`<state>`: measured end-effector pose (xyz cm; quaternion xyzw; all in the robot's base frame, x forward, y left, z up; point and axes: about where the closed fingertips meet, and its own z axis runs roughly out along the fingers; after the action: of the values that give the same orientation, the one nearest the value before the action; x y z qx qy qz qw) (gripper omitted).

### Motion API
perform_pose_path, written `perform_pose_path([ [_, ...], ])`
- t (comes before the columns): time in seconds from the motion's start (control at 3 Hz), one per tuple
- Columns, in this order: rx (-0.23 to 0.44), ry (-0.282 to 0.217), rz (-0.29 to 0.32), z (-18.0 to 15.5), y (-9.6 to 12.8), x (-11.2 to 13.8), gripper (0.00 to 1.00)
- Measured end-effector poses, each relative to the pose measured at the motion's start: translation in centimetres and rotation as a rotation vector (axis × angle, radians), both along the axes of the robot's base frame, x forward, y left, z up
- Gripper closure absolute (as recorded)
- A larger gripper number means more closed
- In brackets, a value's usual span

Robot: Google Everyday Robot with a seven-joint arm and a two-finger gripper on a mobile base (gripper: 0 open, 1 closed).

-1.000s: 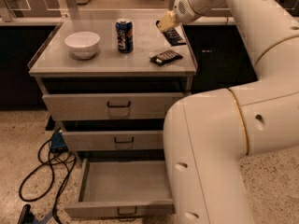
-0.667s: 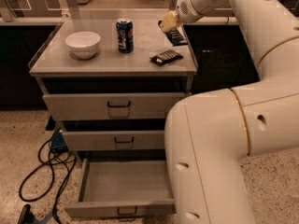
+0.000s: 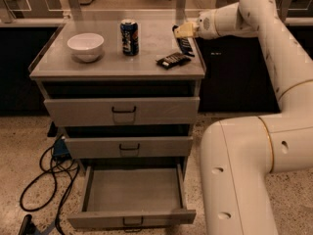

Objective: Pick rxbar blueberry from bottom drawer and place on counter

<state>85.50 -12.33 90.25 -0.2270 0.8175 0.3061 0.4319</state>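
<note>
Since the drawer (image 3: 98,220) sits open below, we hold the blue bar (image 3: 186,46) in the claw above the worktop (image 3: 142,55), likely placing it.

No words or numbers can be read. The can (image 3: 129,37) on the table (image 3: 117,66) bears a blue label with pale marks, illegible. Right of the can, the rxbar blueberry (image 3: 186,47) and the black bar (image 3: 173,60) show white print, also illegible. The gripper (image 3: 182,31) is right of the can, holding the rxbar blueberry.
</note>
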Motion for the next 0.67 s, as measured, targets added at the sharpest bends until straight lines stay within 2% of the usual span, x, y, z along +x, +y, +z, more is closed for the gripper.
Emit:
perform_pose_path([
  [0.33, 0.11, 0.028, -0.026, -3.4, -0.1, 2.1, 1.0],
  [0.67, 0.101, 0.087, -0.009, -6.5, 2.3, 2.8, 1.0],
])
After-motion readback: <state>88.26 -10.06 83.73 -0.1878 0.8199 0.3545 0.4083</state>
